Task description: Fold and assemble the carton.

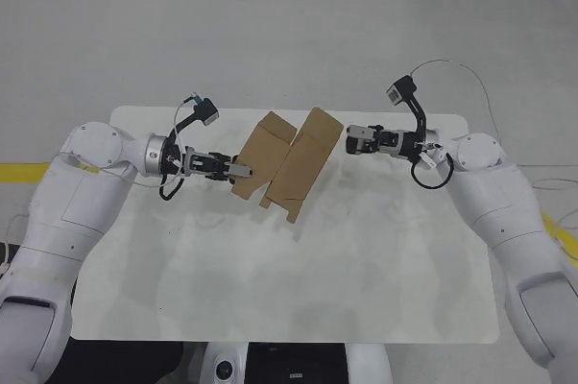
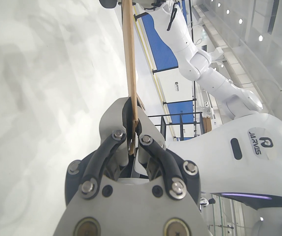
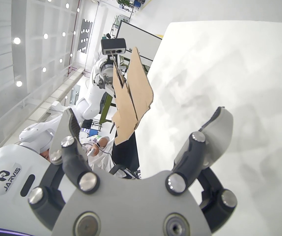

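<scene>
Holding the flat carton (image 1: 289, 158) above the counter (image 1: 299, 288) with my left fingers (image 2: 111, 121) clamped on its edge, right fingers (image 3: 217, 128) apart nearby, I judge it light, bendable, best gripped near the creases

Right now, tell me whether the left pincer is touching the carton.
Touching. The left wrist view shows the left pincer shut on an edge of the carton.

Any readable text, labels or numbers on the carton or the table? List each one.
On the carton: none; the brown faces in view are plain.
On the table: none.
On the white wall panel in the room behind: one small mark, too small to read.
</scene>
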